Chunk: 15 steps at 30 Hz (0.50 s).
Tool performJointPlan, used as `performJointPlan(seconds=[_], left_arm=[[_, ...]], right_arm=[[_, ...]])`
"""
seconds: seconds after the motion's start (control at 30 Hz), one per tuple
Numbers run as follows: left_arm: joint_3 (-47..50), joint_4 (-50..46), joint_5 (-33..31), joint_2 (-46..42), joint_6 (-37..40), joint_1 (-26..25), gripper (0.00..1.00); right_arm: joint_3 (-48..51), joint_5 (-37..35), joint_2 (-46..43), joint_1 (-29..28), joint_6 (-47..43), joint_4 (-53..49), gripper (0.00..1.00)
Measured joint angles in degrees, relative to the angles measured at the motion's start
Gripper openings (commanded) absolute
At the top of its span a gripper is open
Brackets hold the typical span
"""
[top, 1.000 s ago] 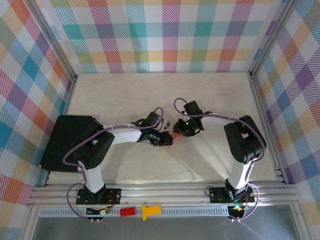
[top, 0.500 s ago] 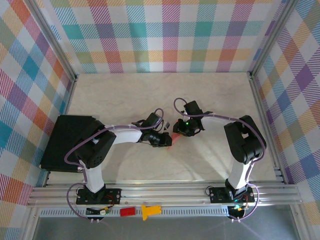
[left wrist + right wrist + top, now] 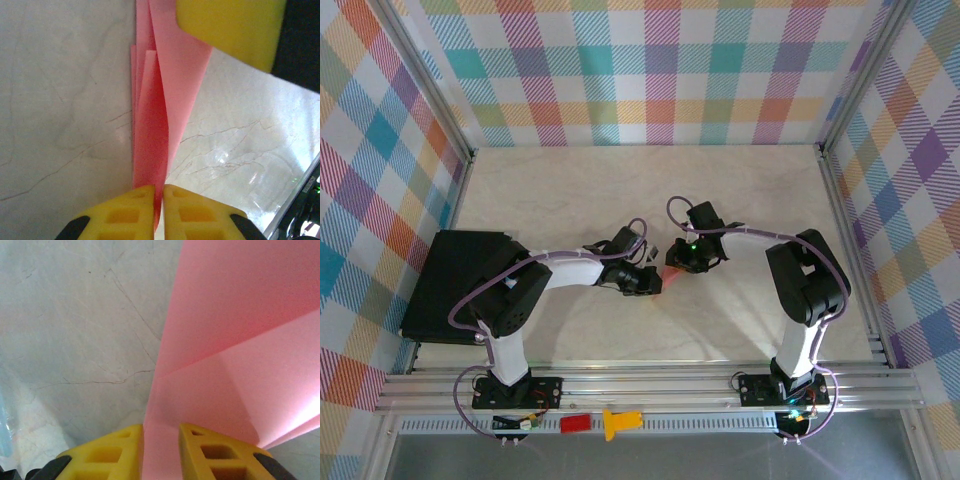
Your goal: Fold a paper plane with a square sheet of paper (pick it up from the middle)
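You have a pale marbled tabletop [image 3: 570, 190] enclosed left, far and right by plaid-patterned walls [image 3: 650, 70]. A silver rail [image 3: 720, 424] along the near edge carries a small red plastic block [image 3: 575, 423] and a yellow plastic piece [image 3: 618, 422]. A flat black box [image 3: 455, 285] sits at the left edge; its contents cannot be told. At mid-table, the thin salmon-pink sheet of paper [image 3: 150, 130], folded in long layers, is between both arms. Your left gripper [image 3: 159, 189] is pinched tight on one end. Your right gripper [image 3: 161, 427] is around the other end, its fingers narrowly apart.
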State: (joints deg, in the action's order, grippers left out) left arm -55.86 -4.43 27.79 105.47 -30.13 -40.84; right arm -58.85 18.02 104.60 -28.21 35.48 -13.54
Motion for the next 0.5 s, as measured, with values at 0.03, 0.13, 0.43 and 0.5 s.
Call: performJointPlan(seconds=[0.03, 0.13, 0.43, 0.5], left_arm=[[0.13, 0.02, 0.02, 0.0, 0.0, 0.0, 0.07], [0.2, 0.02, 0.04, 0.02, 0.04, 0.0, 0.05], [0.2, -0.48, -0.07, -0.11, 0.13, 0.0, 0.17], [0.2, -1.51, -0.48, -0.81, 0.17, 0.0, 0.21]], right_arm=[[-0.17, 0.0, 0.11, 0.0, 0.0, -0.22, 0.24], [-0.83, 0.0, 0.79, 0.0, 0.0, -0.55, 0.24], [-2.01, 0.0, 1.64, 0.0, -0.17, -1.36, 0.24], [-2.03, 0.0, 1.66, 0.0, -0.22, -1.51, 0.24]])
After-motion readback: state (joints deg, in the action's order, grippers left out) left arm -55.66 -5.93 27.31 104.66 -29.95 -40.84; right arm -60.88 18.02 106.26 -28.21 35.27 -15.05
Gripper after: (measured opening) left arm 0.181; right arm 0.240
